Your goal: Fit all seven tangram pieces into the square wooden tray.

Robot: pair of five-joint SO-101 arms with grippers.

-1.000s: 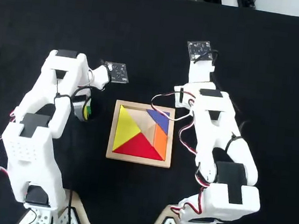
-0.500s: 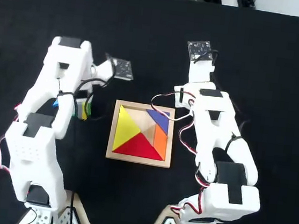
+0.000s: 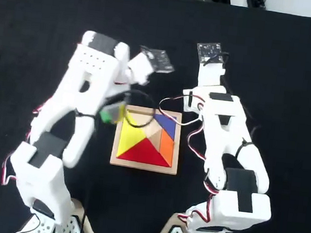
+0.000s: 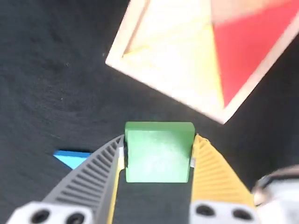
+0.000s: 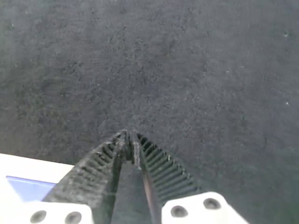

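The square wooden tray (image 3: 143, 166) lies mid-table and holds a yellow triangle (image 3: 130, 133), a red triangle (image 3: 147, 150), an orange piece (image 3: 167, 146) and a blue piece (image 3: 166, 124). Bare wood (image 3: 149, 128) shows near the tray's far middle. My left gripper (image 3: 111, 113) hovers at the tray's left far corner, shut on a green square piece (image 4: 159, 157). In the left wrist view the tray's rim (image 4: 163, 91) lies just beyond the green piece. A small light-blue piece (image 4: 72, 157) lies on the cloth beside the gripper. My right gripper (image 5: 127, 140) is shut and empty over bare black cloth.
Black cloth covers the whole table. The right arm (image 3: 222, 124) stands folded just right of the tray, with its wrist camera board (image 3: 209, 52) behind the tray's far right corner. The left arm's links (image 3: 84, 97) stretch along the tray's left side.
The left arm has lifted and swung right from the cloth left of the tray, carrying the green piece to the tray's left far corner. The right arm has stayed still.
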